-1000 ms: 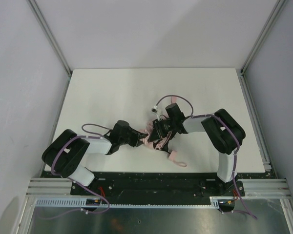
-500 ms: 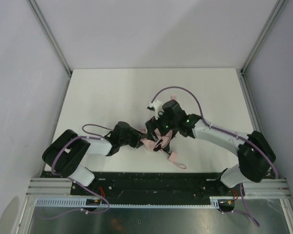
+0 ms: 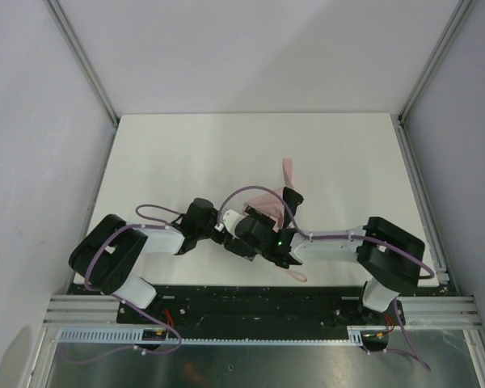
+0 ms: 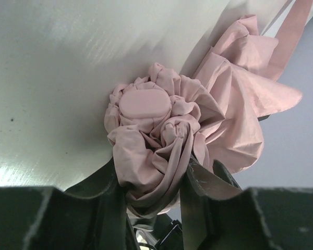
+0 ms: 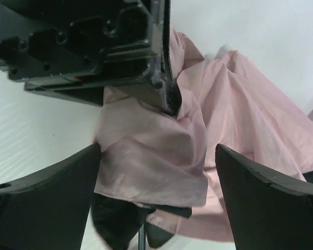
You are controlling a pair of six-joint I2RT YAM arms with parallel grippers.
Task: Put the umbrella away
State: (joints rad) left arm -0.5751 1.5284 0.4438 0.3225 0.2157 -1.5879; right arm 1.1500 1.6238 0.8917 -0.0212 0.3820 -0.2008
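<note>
We saw the left gripper (image 4: 152, 174) pinching the bunched umbrella (image 4: 146, 104) near the front middle of the table (image 3: 186, 153) (as before), while the right gripper (image 5: 157, 151), having turned nearly in place, stood spread wide astride the pink fabric.

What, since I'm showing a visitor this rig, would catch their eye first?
The crumpled pale pink umbrella near the front middle of the table stands out first. The left gripper pinches its bunched fabric, while the right gripper hangs wide open over another fold right beside it.
</note>
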